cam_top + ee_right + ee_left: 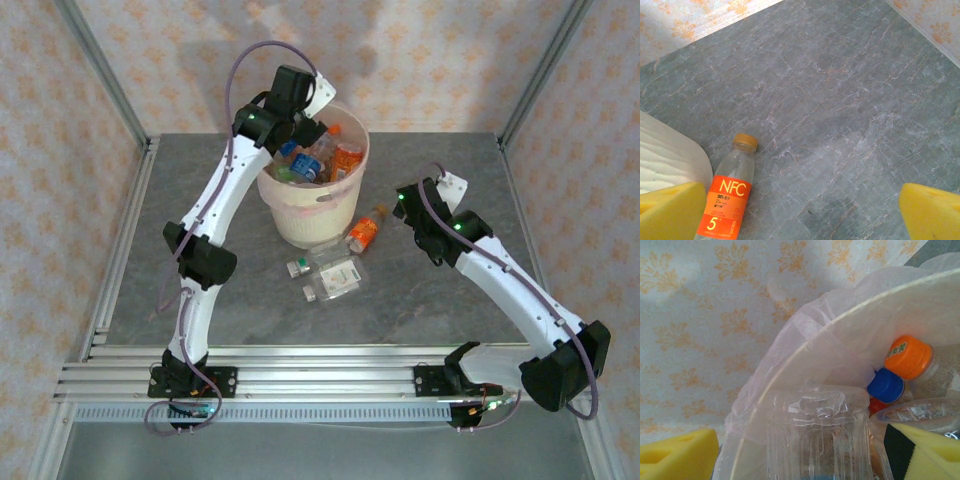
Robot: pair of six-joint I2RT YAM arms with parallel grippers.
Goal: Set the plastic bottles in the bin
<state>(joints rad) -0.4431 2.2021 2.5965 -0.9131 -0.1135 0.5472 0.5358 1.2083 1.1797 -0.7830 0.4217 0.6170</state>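
Bin (pixel 300 222) on grey table (pixel 430 310), floral walls (pixel 450 60), left hand (pixel 805 452) spread, right hand (pixel 801 212) spread

Right gripper (pixel 801 212) has its yellow pads (pixel 670 210) spread wide over the grey stone-look table (pixel 850 100). An NFC bottle (pixel 732 192) with an orange label lies flat right next to one pad, cap pointing away from the pincer. The bin (pixel 665 160) wall sits just outside that same pad.

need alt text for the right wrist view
An orange-labelled bottle lies on the grey table beside the bin. The open right pincer shows its yellow pads in the bottom corners.
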